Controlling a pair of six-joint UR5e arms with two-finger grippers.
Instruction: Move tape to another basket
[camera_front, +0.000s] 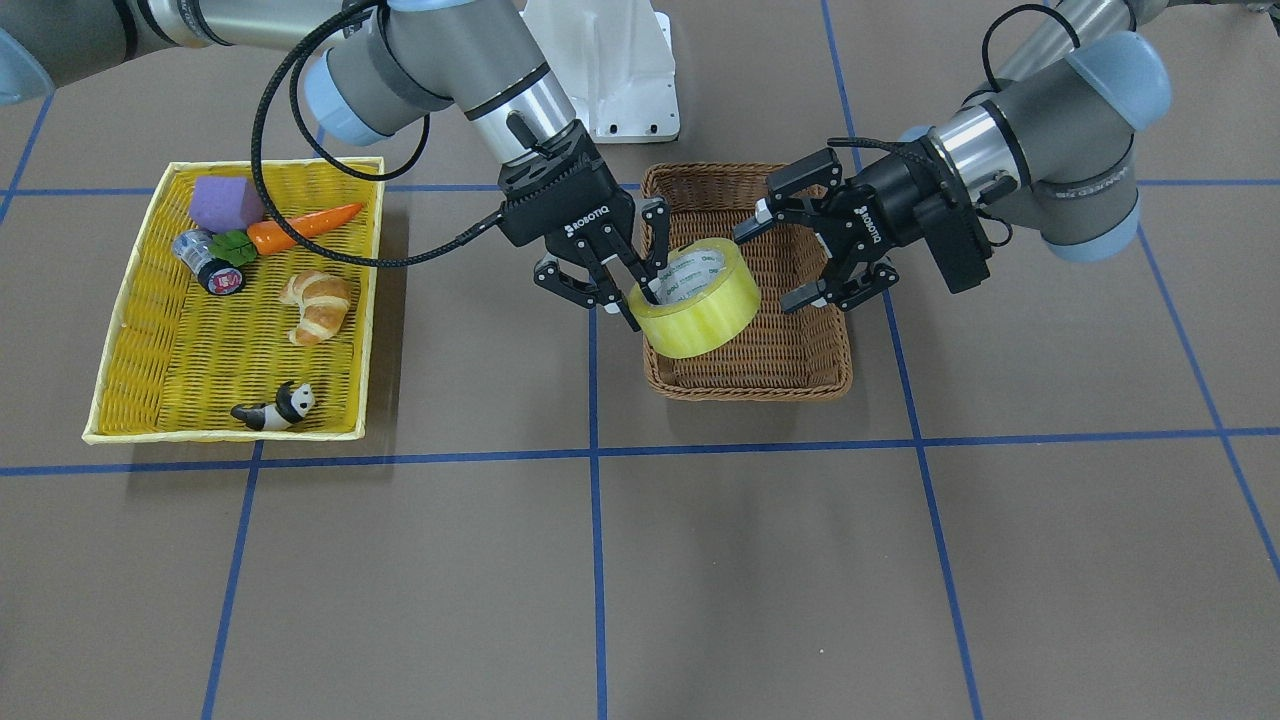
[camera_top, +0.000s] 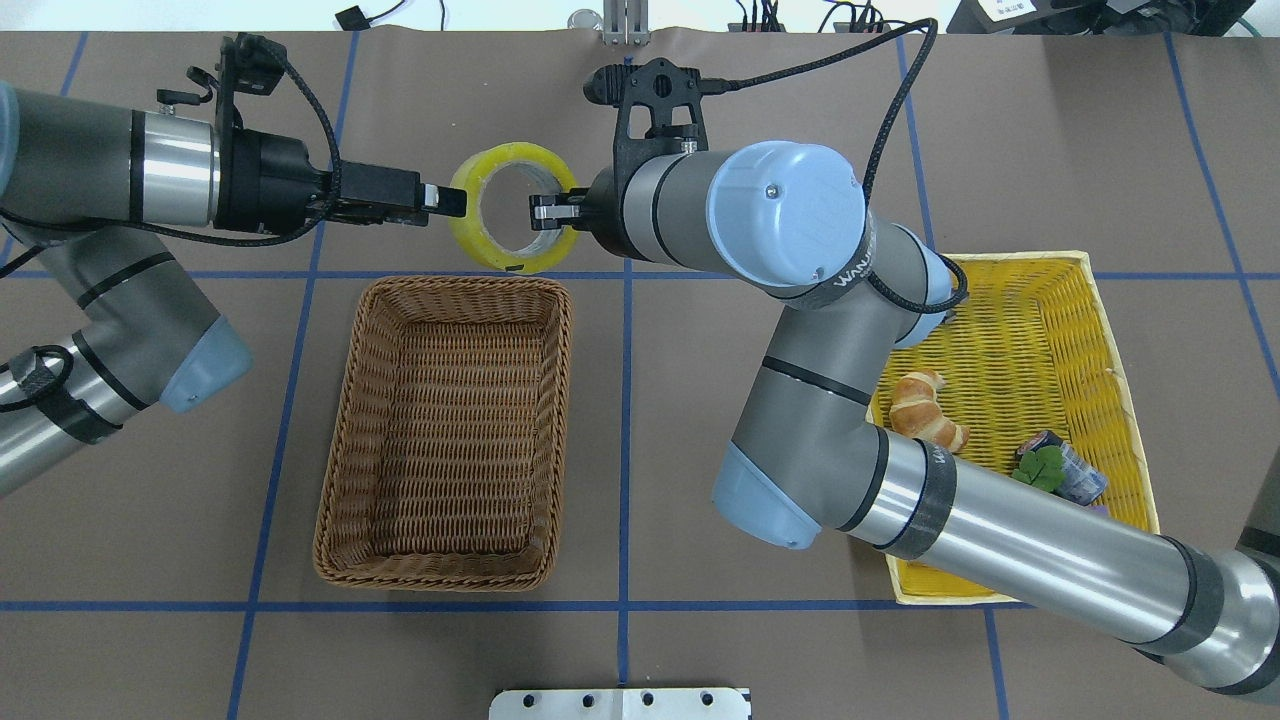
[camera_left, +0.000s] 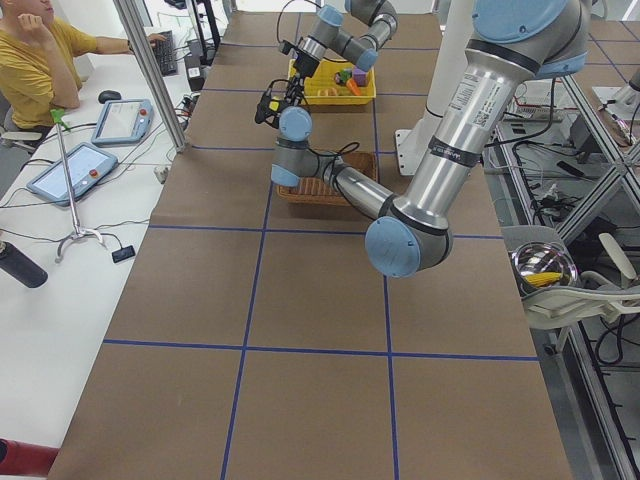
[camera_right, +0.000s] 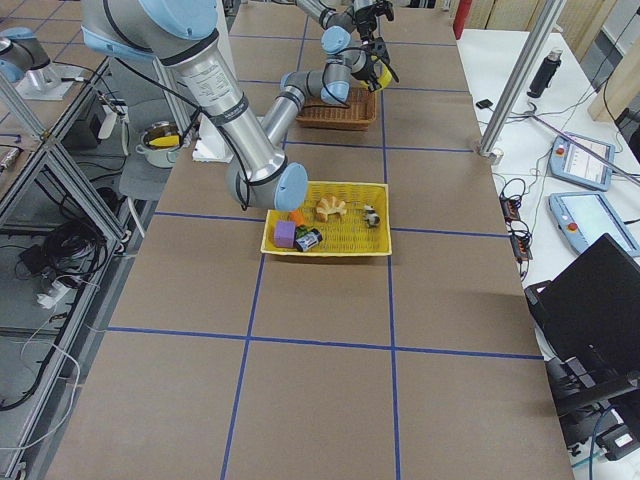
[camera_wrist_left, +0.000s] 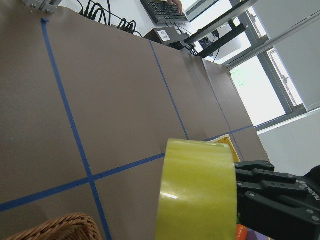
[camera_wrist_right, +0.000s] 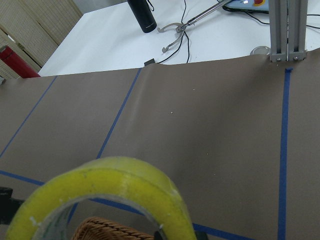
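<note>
Tape (camera_front: 705, 300) aloft above basket (camera_front: 745, 388), right gripper (camera_front: 641, 298) jaws pinching its wall through the core; left gripper (camera_front: 772, 267) jaws spread, also above basket, likely awaiting handover.

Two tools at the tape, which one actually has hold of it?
The right tool: it is shut on the wall of the tape, with one finger inside the core. The left tool is spread open beside the roll.

One tape (camera_front: 712, 318), two baskets (camera_front: 750, 390) (camera_front: 180, 345)
</note>
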